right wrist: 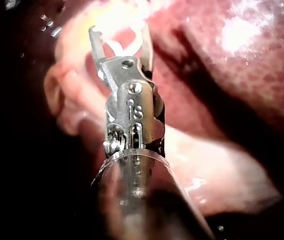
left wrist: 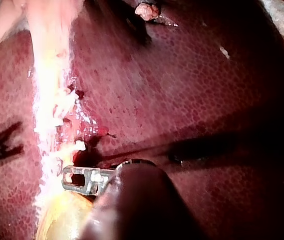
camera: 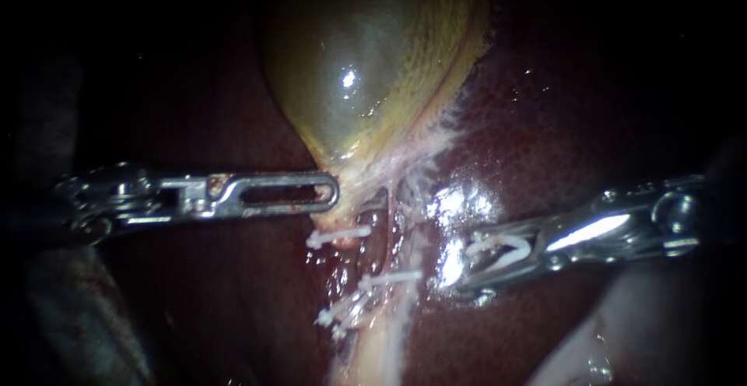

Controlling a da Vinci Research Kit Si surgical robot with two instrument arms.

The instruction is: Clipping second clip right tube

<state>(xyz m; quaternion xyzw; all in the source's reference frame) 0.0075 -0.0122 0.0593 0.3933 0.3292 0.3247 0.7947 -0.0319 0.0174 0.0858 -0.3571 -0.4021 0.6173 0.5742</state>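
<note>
End effector, right instrument [camera: 463, 263]: two slim metal jaws spread in a narrow V, shaft entering from the right. Both jaws bear on a loaded clip [camera: 498, 250], a white V-shaped piece seated between them. In the right wrist view the clip's pale legs lie along the inside of each hooked jaw tip. The tips stand just beside the right tube, on its right side. They lie over wet liver and do not straddle the tube.

End effector, left instrument [camera: 331, 195]: long flat metal jaw with a slotted window, pressed together with its partner. It pinches pale tissue at the neck of the gallbladder [camera: 366, 59]. The left wrist view shows pale bits through the window.

Right tube [camera: 408, 250]: thin, pale, stringy strand running down from the gallbladder neck, with frayed whitish fibres along it. It sits right of a dark gap that parts it from the neighbouring strand. One white clip [camera: 389, 278] lies across it lower down.

Other clips: upper left clip [camera: 338, 236], a white bar; lower clip cluster [camera: 338, 317], several white pieces together.

Gallbladder: smooth, glossy, olive-green sac with a yellow mottled edge.

Liver [camera: 545, 121]: dark red, wet, finely speckled surface.
</note>
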